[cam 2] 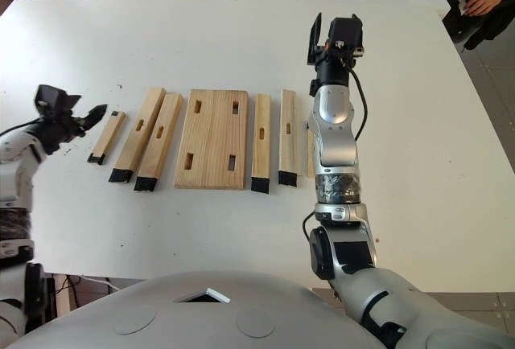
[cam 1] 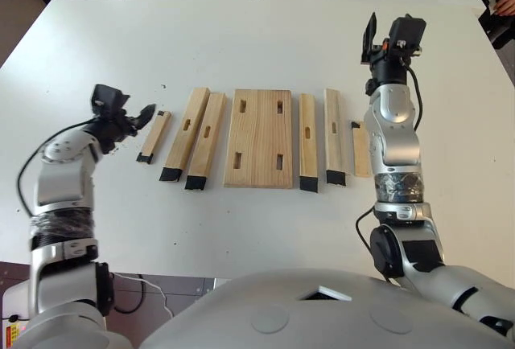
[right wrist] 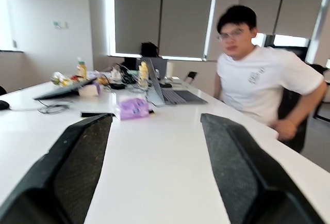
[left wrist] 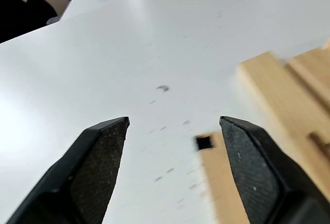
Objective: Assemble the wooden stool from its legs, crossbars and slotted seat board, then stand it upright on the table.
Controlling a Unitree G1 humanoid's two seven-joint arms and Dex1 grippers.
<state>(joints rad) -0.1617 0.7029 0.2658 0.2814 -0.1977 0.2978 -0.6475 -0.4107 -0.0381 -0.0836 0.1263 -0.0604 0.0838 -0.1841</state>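
Assembly is not yet begun: slotted seat board [cam 1: 258, 137] and legs [cam 1: 186, 132] lie flat in a row across the tabletop [cam 1: 241, 51], left pincer [left wrist: 174, 122] released just beside the short crossbar [cam 1: 153, 136] nearest the left edge, seemingly not touching it, so the next move is closing on it, while right pincer [right wrist: 156, 116] hangs released toward the far edge.

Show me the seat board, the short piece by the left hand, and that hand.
seat board [cam 1: 259, 133], left eye view, centre between its slots.
short piece [cam 1: 154, 135], left eye view, middle of its top face.
left hand [left wrist: 174, 123], left wrist view, midway between its open fingertips.
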